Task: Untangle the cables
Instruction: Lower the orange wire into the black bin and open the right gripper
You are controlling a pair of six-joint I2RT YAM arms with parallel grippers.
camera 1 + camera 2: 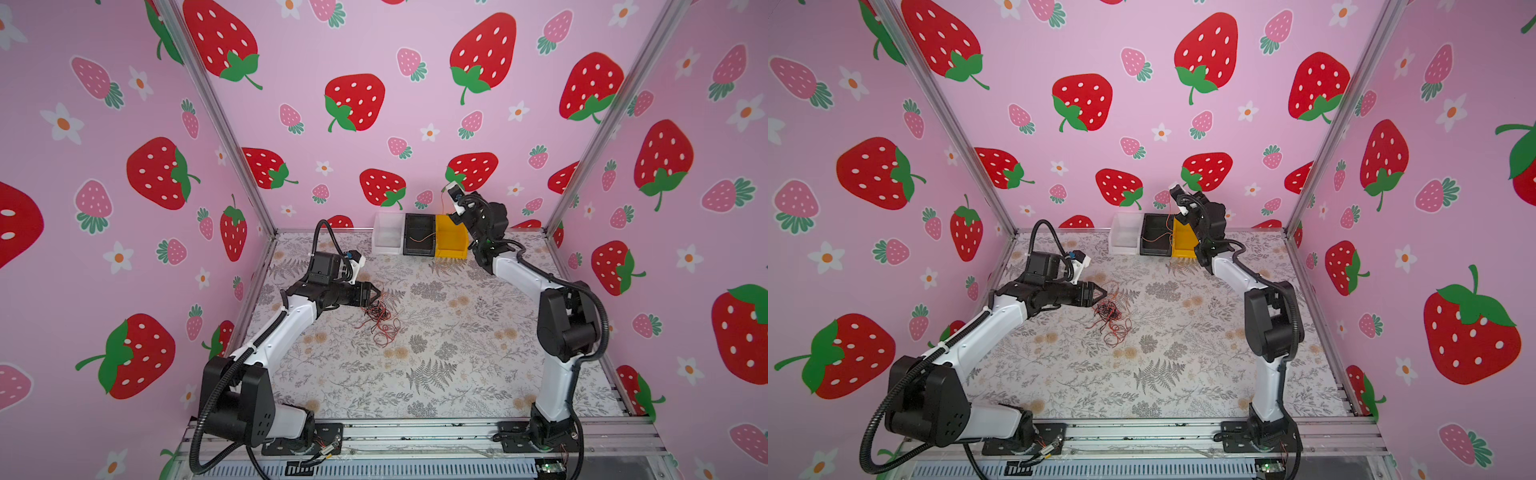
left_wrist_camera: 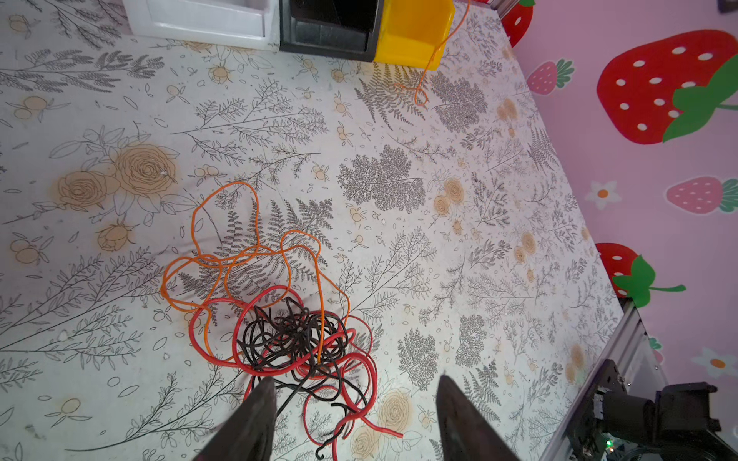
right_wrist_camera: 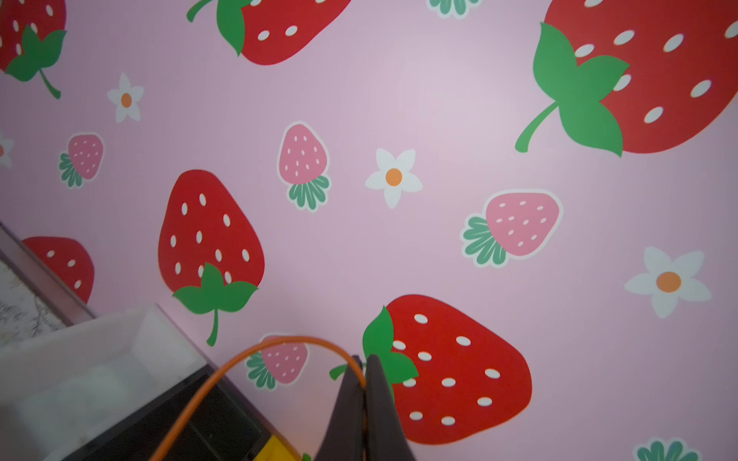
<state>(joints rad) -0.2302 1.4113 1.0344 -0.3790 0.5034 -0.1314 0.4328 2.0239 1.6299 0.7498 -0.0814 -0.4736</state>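
Observation:
A tangle of red, black and orange cables [image 1: 380, 318] [image 1: 1111, 318] lies on the floral mat left of centre. In the left wrist view the black cables form a knot in the tangle [image 2: 295, 339], with red loops around it and orange loops spreading beyond. My left gripper [image 1: 376, 296] [image 2: 355, 383] hovers at the tangle's edge, open, with nothing gripped between its fingers. My right gripper [image 1: 446, 188] [image 3: 365, 361] is raised above the bins at the back, shut on one orange cable [image 3: 247, 355]. That cable hangs down in front of the bins.
Three bins stand in a row at the back wall: white [image 1: 388, 239], black and yellow [image 1: 453, 241]. Strawberry-print walls enclose the mat on three sides. Aluminium rails run along the front edge [image 1: 415, 432].

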